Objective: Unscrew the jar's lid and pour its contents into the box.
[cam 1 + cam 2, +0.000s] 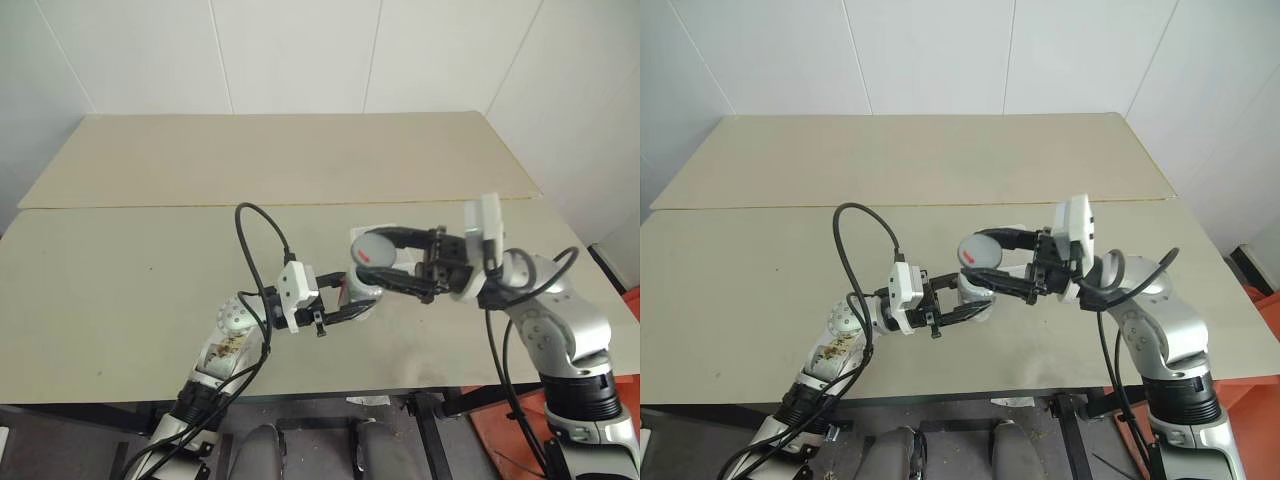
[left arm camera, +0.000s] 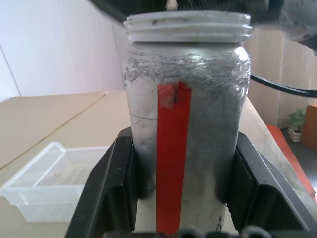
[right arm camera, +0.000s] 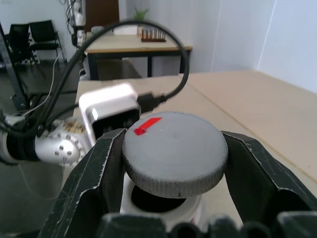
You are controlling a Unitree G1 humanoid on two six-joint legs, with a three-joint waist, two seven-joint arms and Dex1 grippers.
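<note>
1. The left tool [image 2: 171,198] is clamped on the jar [image 2: 185,124], holding it upright above the tabletop [image 1: 150,290], a black finger on each side of the body. The right tool [image 3: 173,163] is clamped on the lid [image 3: 174,151], which sits lifted just above the jar's open mouth, not on the threads.

2. The jar now stands open, so any tilt of the left tool before it reaches the box [image 2: 47,183] would probably spill the contents onto the tabletop. The box is near but off to one side, not beneath the jar.

3. The lid hangs close over the mouth. If the jar is swung or tipped while the lid is that near, the rim could knock it and jog either grip.

4. The jar's wall looks smooth and the fingers pinch it low on the body; tipping it to pour could let it turn or slide in the grip.

5. The box is shallow and light-looking. A pour from too high or off-centre may scatter bits over its edge.

6. The left wrist view shows the bare threaded rim, the red strip down the jar and the box lying on the tabletop; the head views have the box largely hidden behind the tools.

7. The right wrist view shows the lid's top with its red mark, the ridged edge and the dark gap over the open mouth. The contents cannot be made out.
</note>
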